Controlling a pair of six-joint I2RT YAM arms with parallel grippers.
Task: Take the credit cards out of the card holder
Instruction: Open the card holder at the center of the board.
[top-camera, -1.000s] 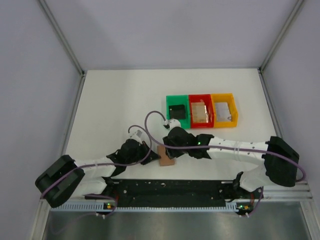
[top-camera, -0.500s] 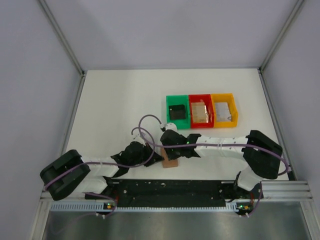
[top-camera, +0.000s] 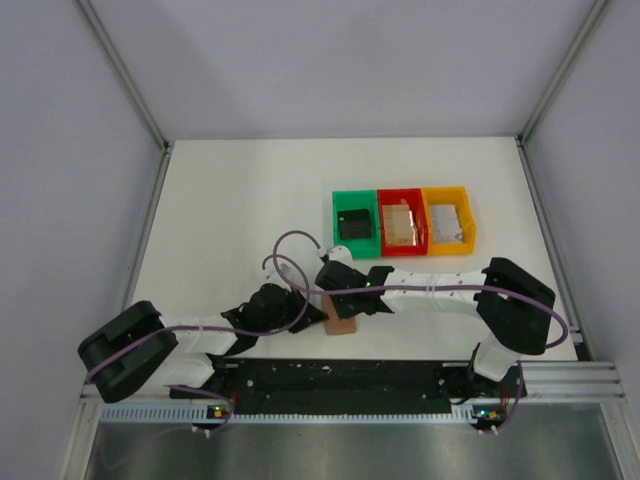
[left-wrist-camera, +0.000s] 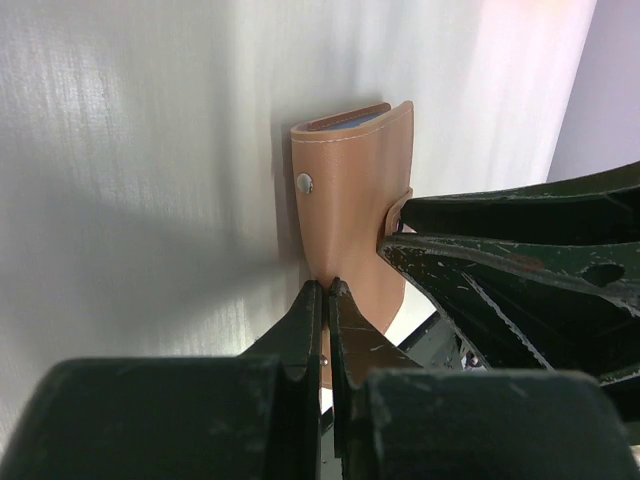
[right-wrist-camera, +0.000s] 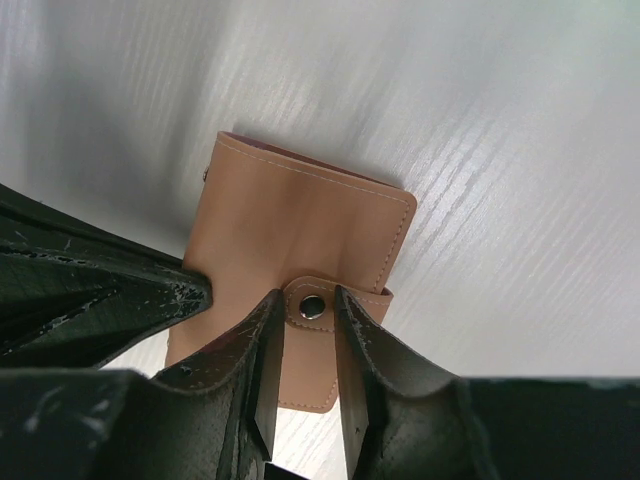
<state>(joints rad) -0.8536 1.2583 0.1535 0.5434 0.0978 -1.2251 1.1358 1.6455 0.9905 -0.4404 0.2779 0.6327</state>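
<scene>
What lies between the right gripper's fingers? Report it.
The snap tab of the card holder sits inside the right gripper; the right wrist view shows it.

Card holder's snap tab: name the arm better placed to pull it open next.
Right, probably. The right gripper has its open fingers straddling the snap tab, while the left gripper is shut on the card holder at its edge, steadying it.

White arms, black joints
Left arm (top-camera: 190, 340) and right arm (top-camera: 440, 293) on a black rail (top-camera: 340, 385) — purple cable (top-camera: 296, 234) along each; left gripper (left-wrist-camera: 327, 288), right gripper (right-wrist-camera: 308, 297) scuffed matte black; green lights (top-camera: 217, 411) below the rail.
</scene>
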